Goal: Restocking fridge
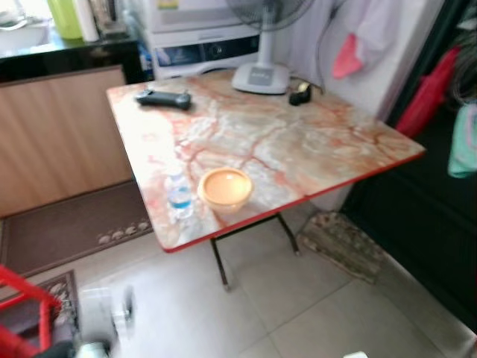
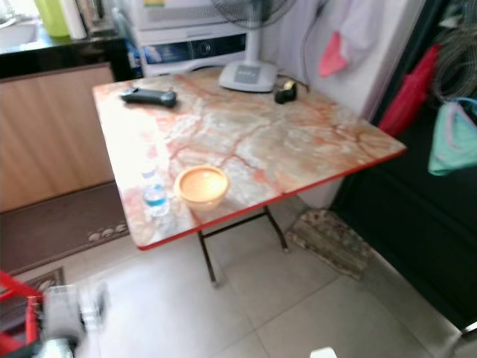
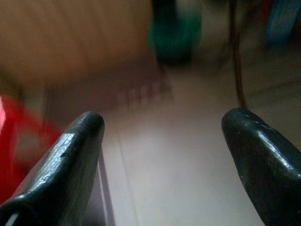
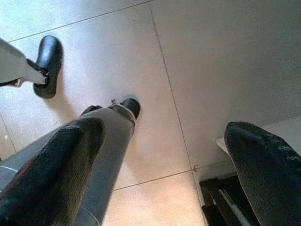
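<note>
Water bottle (image 1: 179,195) just beside orange bowl (image 1: 224,189) near table (image 1: 313,142) edge. Left pincer (image 3: 162,136) wide, empty; right pincer (image 4: 164,150) wide above floor tiles (image 4: 211,61).

The marble table (image 1: 298,149) lay mostly bare across its middle. A water bottle (image 1: 179,195) and an orange bowl (image 1: 224,189) stood close together by the near edge at seven o'clock; a fan base (image 1: 261,77) blocked twelve, a remote (image 1: 163,98) at eleven.
</note>
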{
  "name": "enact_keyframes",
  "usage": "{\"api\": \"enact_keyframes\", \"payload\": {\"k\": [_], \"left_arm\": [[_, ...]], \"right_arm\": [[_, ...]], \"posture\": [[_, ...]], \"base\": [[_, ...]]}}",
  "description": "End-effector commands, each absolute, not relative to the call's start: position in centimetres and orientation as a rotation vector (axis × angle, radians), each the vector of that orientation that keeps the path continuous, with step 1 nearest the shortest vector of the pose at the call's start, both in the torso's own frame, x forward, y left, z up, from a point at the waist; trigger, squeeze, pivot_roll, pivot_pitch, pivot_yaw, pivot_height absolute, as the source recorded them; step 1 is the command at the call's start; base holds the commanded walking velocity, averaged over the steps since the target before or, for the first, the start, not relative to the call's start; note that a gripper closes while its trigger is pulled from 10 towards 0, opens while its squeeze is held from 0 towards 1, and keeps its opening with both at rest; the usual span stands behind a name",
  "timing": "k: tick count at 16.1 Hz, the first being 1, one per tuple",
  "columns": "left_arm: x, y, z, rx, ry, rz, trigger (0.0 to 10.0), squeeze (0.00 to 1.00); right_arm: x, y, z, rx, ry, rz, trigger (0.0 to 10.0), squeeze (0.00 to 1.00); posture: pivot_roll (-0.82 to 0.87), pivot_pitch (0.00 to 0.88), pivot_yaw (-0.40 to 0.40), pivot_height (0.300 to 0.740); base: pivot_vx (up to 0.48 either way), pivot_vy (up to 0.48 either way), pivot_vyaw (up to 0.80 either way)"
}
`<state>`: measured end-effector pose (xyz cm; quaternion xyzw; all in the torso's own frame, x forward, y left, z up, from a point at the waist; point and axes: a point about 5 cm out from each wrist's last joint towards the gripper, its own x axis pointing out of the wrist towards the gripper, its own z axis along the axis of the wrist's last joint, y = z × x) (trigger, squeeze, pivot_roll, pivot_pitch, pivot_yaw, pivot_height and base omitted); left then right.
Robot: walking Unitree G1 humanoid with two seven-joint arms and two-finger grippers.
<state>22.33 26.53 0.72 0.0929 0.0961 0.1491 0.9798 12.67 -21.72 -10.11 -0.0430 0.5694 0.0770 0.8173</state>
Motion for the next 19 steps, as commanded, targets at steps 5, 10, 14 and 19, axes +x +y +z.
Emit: {"api": "enact_keyframes", "payload": {"k": [5,10,14,19], "left_arm": [[24.6,21.4,8.7,0.244,-0.197,0.075,10.0,0.0],[24.5,18.4,12.3,0.202,-0.305,0.019,10.0,0.0],[25.0,17.5,15.4,0.178,-0.361,0.027,10.0,0.0],[25.2,17.5,16.4,0.189,-0.335,0.014,10.0,0.0]], "right_arm": [[11.4,-21.5,-10.6,-0.039,1.209,0.081,10.0,0.0],[10.8,-21.2,-10.8,-0.001,1.21,0.036,10.0,0.0],[11.0,-21.9,-10.6,0.004,1.186,-0.011,10.0,0.0],[10.7,-22.2,-10.6,0.022,1.177,-0.048,10.0,0.0]], "posture": [[0.17,0.0,-0.059,0.74],[0.2,0.0,-0.094,0.74],[0.19,0.0,-0.058,0.74],[0.17,0.0,-0.061,0.74]], "base": [[0.0,0.0,0.0],[0.0,0.0,0.0],[0.0,0.0,0.0],[0.0,0.0,0.0]]}}
